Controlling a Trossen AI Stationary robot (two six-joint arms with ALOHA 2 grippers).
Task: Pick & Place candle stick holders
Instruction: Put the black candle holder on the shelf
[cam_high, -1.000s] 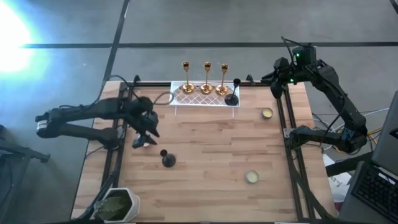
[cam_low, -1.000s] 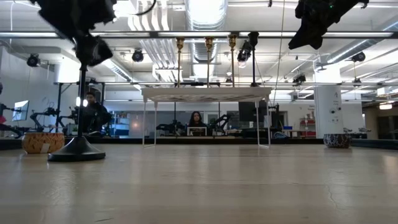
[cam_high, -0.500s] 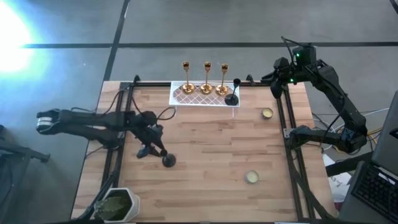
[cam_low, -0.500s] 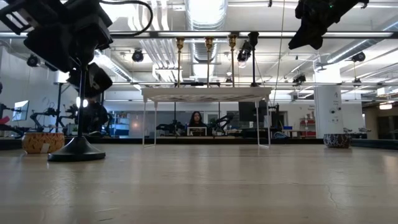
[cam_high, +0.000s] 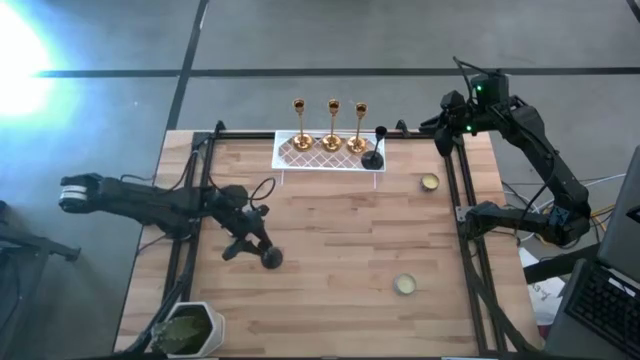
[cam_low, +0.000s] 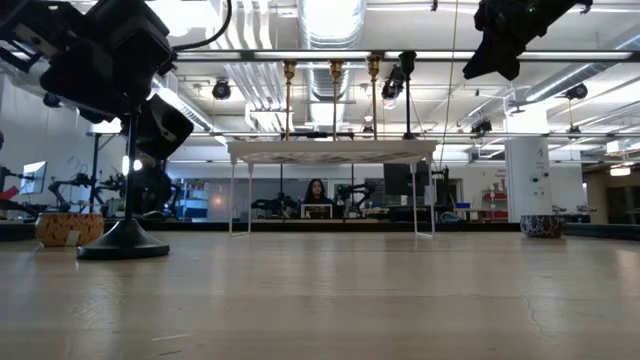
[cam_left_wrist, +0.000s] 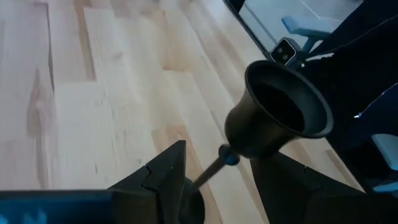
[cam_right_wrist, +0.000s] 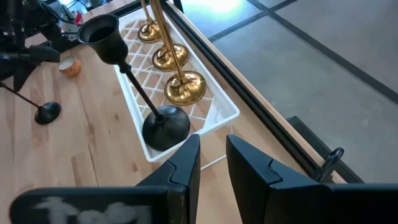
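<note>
My left gripper (cam_high: 250, 240) straddles the black holder (cam_high: 271, 258) near the desk's left edge, fingers apart; I'd centre its stem, then clamp.

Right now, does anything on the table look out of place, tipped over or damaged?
Nothing looks tipped or damaged. One black candle stick holder stands upright on the bare table, apart from the white tray, with the left gripper open around its stem.

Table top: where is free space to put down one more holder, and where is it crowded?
Free: the bare wood between the black holder at the left gripper, the tray and the two cream cups. Crowded: the tray, with three gold sticks and another black holder.
</note>
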